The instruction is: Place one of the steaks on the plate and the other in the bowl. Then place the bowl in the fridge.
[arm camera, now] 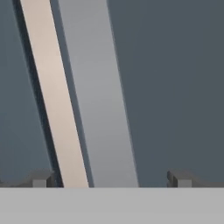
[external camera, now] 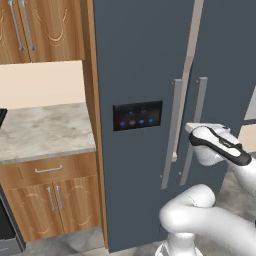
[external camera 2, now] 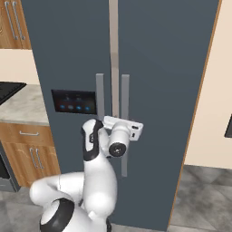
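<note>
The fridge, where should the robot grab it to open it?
Probably the right door's long grey handle, straight from the front. It is a slim upright bar standing proud of the fridge, and the open hand has one fingertip either side of it.

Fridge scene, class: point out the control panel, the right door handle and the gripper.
control panel (external camera: 137, 115): left base view, middle of its black face.
right door handle (external camera 2: 125, 104): right base view, upper part of the bar.
gripper (arm camera: 109, 178): hand view, between its open fingertips.

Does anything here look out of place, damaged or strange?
Nothing looks damaged or spilled. The fridge doors are closed, handles straight. The gripper, jaws open, faces the right door's handle.
</note>
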You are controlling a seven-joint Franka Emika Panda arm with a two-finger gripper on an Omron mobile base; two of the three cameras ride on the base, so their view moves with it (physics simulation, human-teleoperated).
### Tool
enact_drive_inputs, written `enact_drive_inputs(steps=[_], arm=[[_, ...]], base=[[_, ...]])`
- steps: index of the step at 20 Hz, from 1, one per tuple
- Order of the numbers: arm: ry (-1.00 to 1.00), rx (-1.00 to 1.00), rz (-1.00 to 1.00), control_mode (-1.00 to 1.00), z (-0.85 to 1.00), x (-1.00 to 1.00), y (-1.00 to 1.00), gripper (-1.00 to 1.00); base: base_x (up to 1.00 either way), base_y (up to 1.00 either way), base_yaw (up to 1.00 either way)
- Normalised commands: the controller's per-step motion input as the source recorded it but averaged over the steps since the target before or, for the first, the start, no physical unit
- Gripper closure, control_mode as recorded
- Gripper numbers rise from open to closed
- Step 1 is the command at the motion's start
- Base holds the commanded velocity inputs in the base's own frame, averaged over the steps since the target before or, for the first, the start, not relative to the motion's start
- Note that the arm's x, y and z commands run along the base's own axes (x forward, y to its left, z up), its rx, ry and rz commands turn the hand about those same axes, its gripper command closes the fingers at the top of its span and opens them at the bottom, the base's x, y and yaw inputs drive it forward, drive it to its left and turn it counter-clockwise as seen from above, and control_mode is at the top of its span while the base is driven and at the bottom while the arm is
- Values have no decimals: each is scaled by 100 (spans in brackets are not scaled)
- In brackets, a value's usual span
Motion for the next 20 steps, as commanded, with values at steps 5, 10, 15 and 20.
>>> enact_drive_inputs(steps=[5, 10, 15, 20], arm=[[1, 0, 0, -100, -20, 58, -1, -100], [0, 0, 0, -100, -16, 59, -13, -100], [2, 0, 0, -100, -4, 64, -42, 100], [18, 13, 7, -100, 4, 72, -61, 100]], base=[[0, 0, 0], [0, 0, 0], [0, 0, 0], [0, 0, 0]])
